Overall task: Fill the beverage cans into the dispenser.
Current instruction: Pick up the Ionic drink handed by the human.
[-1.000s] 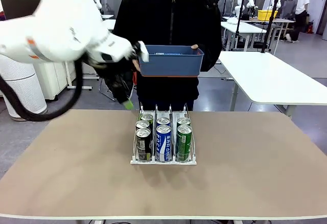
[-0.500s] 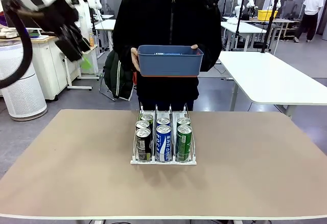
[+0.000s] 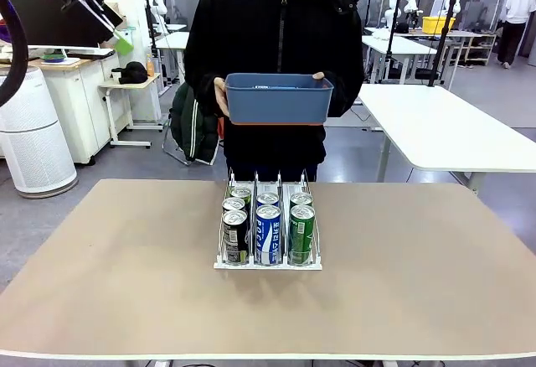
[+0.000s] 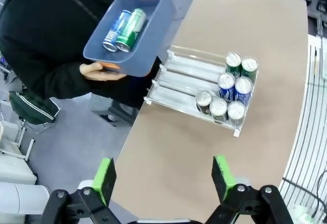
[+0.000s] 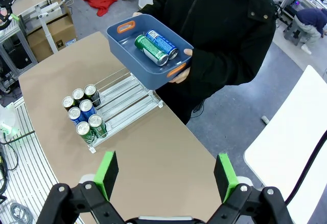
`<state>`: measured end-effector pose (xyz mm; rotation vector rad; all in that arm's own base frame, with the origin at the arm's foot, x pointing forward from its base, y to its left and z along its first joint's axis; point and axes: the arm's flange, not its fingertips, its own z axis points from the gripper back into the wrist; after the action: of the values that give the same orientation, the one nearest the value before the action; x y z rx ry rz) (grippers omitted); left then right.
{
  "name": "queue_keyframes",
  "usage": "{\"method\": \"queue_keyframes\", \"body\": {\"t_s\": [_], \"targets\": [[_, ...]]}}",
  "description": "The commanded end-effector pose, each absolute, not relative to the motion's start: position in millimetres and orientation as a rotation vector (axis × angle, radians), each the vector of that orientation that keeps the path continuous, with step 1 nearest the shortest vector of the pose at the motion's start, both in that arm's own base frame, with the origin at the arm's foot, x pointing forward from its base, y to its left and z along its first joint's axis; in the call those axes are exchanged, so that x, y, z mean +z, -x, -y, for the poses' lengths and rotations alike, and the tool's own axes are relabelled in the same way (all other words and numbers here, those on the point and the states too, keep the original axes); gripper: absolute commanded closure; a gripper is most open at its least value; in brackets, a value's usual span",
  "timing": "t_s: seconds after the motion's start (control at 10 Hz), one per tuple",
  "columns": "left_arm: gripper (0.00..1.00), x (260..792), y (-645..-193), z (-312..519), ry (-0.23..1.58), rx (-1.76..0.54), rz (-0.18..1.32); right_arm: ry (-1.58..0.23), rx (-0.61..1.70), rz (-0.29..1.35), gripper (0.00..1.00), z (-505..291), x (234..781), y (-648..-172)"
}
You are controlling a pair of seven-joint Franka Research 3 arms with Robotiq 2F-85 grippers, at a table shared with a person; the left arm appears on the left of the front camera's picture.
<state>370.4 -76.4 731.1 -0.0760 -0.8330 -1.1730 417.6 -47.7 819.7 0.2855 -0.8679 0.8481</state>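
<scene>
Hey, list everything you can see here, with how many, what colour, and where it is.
Table: one, tan, between robot and person.
Dispenser: one, white, three lanes, mid-table.
Black cans: three, upright, dispenser's left lane.
Blue-and-white cans: two, upright, middle lane.
Green cans: two, upright, right lane.
Tub: one, blue with orange handles, held above the table's far edge.
Loose cans: two, one blue-and-white can and one green can, lying in the tub.
Person: one, black jacket, far side, holding the tub.
Robot's left hand: open, empty, high above the table.
Robot's right hand: open, empty, high above the table.
</scene>
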Motion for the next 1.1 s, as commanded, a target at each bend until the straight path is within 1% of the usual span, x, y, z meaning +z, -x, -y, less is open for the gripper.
{"method": "queue_keyframes", "body": {"t_s": [0.0,0.1,0.6,0.8,1.0], "targets": [[0.00,718,-372,88,0.137,-1.164,0.813,-0.284,0.846,0.871,0.00,47,819,-418],[0.00,731,-370,76,0.076,-1.173,0.833,-0.284,0.846,0.871,0.00,47,819,-418],[0.00,731,-370,79,0.090,-1.167,0.835,-0.284,0.846,0.871,0.00,47,819,-418],[0.00,743,-381,72,0.104,-1.022,0.751,-0.284,0.846,0.871,0.00,47,819,-418],[0.00,752,-391,64,0.074,-0.972,0.751,-0.284,0.846,0.871,0.00,47,819,-418]]}}
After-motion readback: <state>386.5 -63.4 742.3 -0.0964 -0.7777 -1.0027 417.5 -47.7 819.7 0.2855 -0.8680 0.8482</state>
